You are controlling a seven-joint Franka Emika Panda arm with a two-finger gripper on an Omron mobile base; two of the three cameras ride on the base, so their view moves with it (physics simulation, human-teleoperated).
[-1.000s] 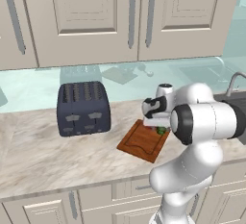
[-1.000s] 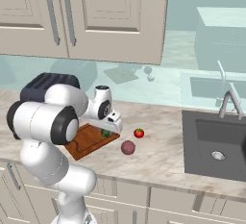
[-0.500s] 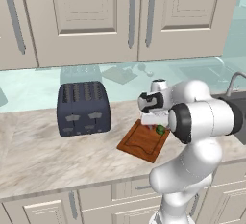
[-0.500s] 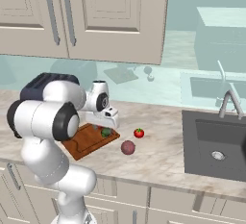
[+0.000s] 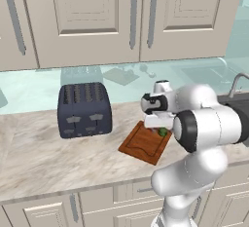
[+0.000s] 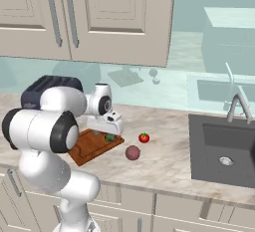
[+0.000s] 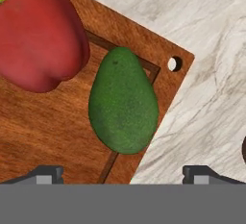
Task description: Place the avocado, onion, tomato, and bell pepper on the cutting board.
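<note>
A white robot arm rises from below a marble kitchen counter (image 5: 44, 158), folds at a bulky elbow and reaches forward so that its hand hangs over the far right corner of the cutting board (image 5: 141, 145). The wrist is bent so the hand points down at the board. The gripper (image 7: 122, 172) hovers just above the wood with its jaws spread wide and nothing between them; in the hand view one dark fingertip (image 7: 45, 174) sits far to one side and the other far to the opposite side.

Directly under the hand lies the avocado (image 7: 123, 102), a dark green oval resting on the board close to its corner, across the groove and beside a small round hole in the wood. Just beside it, perhaps touching, is the bell pepper (image 7: 41, 38), red and lumpy, also on the board. From the base cameras these two are mostly hidden by the hand, and only a bit of green shows.

On the counter to the right of the board, off the wood, sit the tomato (image 6: 144, 138) and, nearer the front edge, the mauve onion (image 6: 132, 152), a little apart from each other. A dark toaster (image 5: 84, 109) stands left of the board. A sink (image 6: 224, 149) lies far to the right.
</note>
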